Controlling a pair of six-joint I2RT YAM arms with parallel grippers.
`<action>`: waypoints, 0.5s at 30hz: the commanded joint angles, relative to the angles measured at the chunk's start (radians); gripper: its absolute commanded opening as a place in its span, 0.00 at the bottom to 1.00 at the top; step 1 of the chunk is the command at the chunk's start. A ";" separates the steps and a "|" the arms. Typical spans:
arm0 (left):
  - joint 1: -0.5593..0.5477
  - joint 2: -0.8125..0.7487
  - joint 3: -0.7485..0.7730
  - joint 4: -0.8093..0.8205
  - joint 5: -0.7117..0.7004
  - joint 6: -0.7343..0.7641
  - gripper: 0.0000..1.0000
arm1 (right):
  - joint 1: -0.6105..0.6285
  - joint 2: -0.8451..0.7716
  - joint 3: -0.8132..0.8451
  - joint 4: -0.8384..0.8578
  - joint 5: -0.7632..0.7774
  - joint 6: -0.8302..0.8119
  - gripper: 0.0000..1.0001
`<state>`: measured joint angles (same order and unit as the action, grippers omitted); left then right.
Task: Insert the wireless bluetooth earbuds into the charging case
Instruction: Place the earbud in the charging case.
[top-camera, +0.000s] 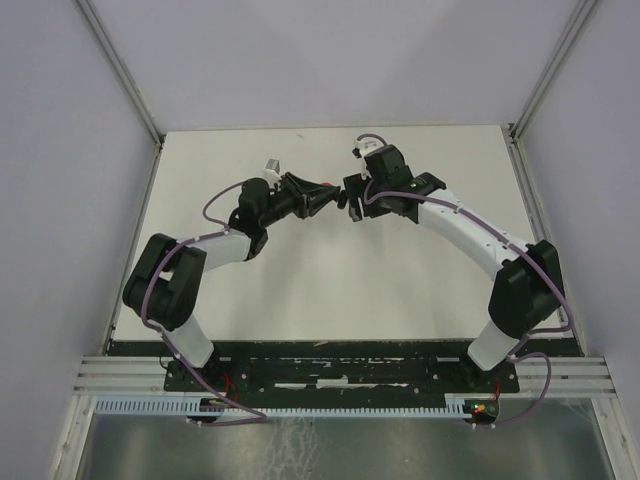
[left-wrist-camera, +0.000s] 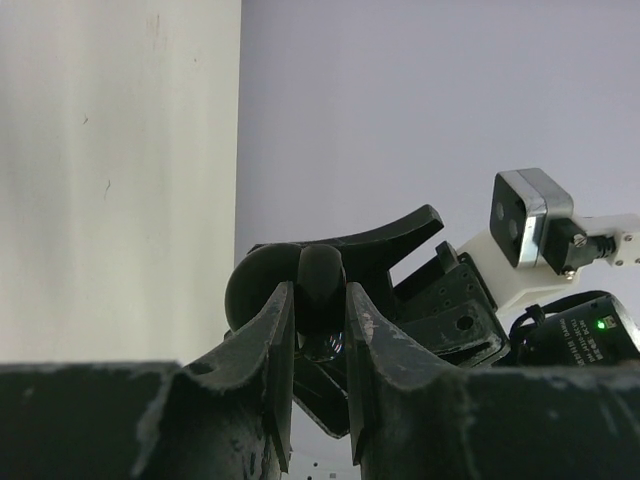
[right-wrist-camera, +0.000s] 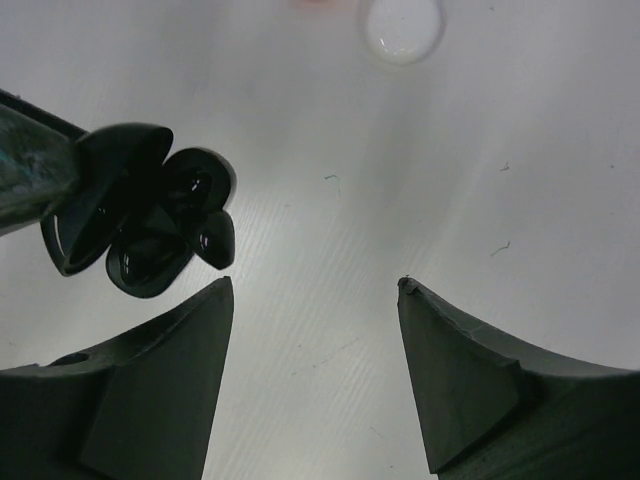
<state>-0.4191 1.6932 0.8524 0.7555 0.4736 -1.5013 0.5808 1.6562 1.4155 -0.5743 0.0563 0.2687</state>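
The left gripper (top-camera: 318, 198) hangs in the air over the middle of the table (top-camera: 300, 290), toward its far edge, pointing right. Its fingers (left-wrist-camera: 275, 340) are pressed together on a black case (left-wrist-camera: 320, 285), pinching it at the tips. From the right wrist the case (right-wrist-camera: 105, 195) shows with its halves hinged apart. A glossy black earbud (right-wrist-camera: 213, 240) sits at its right side, with more shiny rounded black parts beside it; whether they are fully seated cannot be told.

Just to the right, the right gripper (top-camera: 350, 195) faces the left one. Its fingers (right-wrist-camera: 180, 380) are spread wide with nothing between them. The case lies outside that gap, just beyond one fingertip and not touching it.

A white disc (right-wrist-camera: 402, 28) lies on the table past the right gripper.
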 joint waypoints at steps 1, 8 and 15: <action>-0.012 -0.060 -0.011 0.027 0.005 0.055 0.03 | 0.004 0.017 0.073 0.044 0.011 0.004 0.75; -0.018 -0.101 -0.031 0.011 0.011 0.062 0.03 | 0.002 0.063 0.113 0.047 0.044 0.000 0.75; -0.018 -0.130 -0.051 -0.003 0.008 0.065 0.03 | 0.000 0.081 0.121 0.083 0.059 0.010 0.76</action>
<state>-0.4274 1.6154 0.8066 0.7254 0.4706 -1.5002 0.5800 1.7298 1.4845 -0.5564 0.0986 0.2668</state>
